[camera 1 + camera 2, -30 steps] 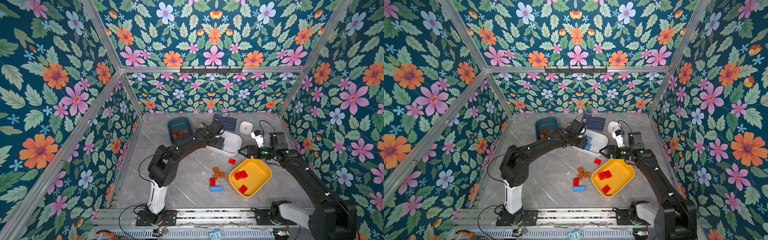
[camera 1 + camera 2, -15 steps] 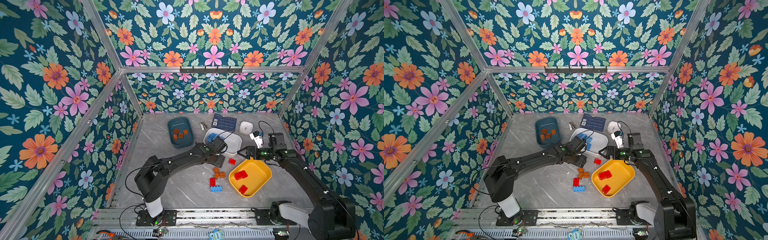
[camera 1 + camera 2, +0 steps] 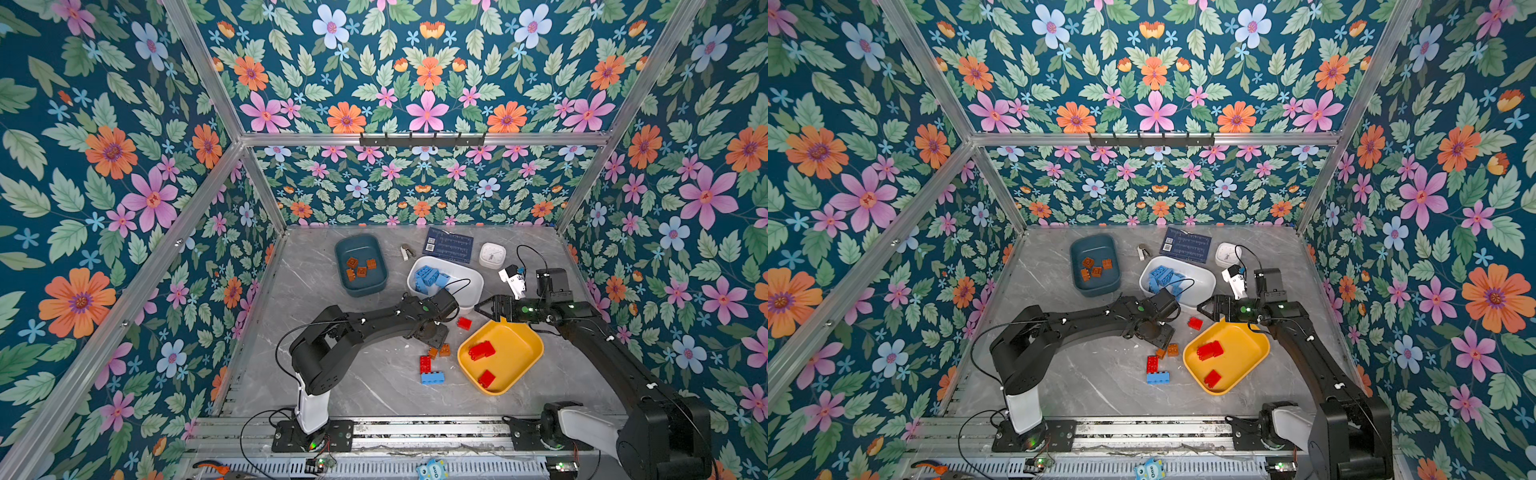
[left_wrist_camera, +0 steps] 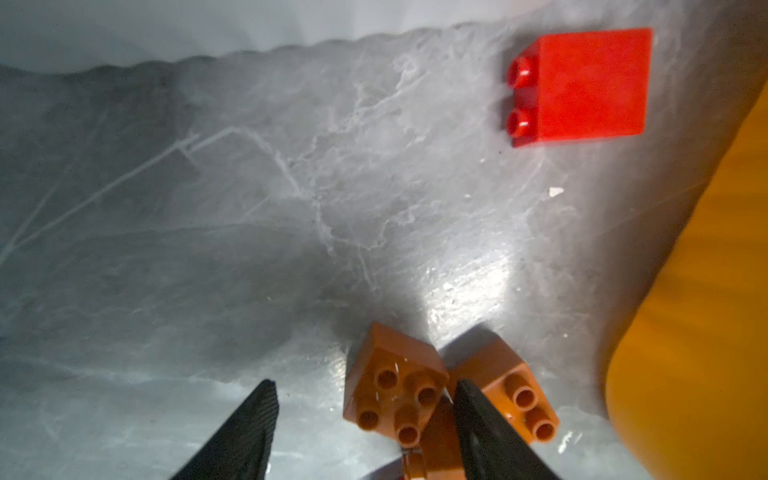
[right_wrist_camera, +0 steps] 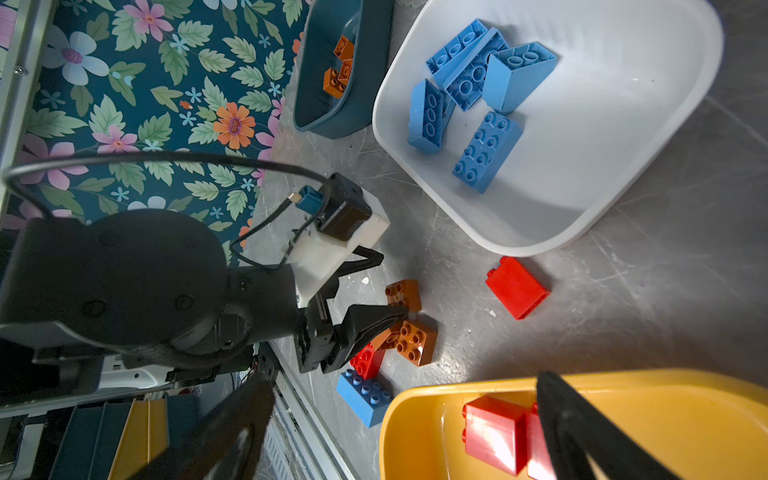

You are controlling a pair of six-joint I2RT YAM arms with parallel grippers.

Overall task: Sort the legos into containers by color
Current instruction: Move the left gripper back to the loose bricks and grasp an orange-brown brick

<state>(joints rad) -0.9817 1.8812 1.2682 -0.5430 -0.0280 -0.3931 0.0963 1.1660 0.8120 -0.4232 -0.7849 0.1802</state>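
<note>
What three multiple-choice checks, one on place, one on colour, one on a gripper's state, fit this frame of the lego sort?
1. The loose red brick by the white tub lies: A on the table between that tub and the yellow tub; B inside the white tub; C inside the yellow tub.
2. The bricks in the white tub are: A red; B blue; C orange-brown.
3. The left gripper is: A shut, empty; B open, an orange-brown brick between its fingers; C shut on the white tub's rim.

Key: 1 A, the right wrist view shows table all round it; 2 B, that view shows only blue ones there; 3 B, the left wrist view shows the fingers apart with the brick between.
</note>
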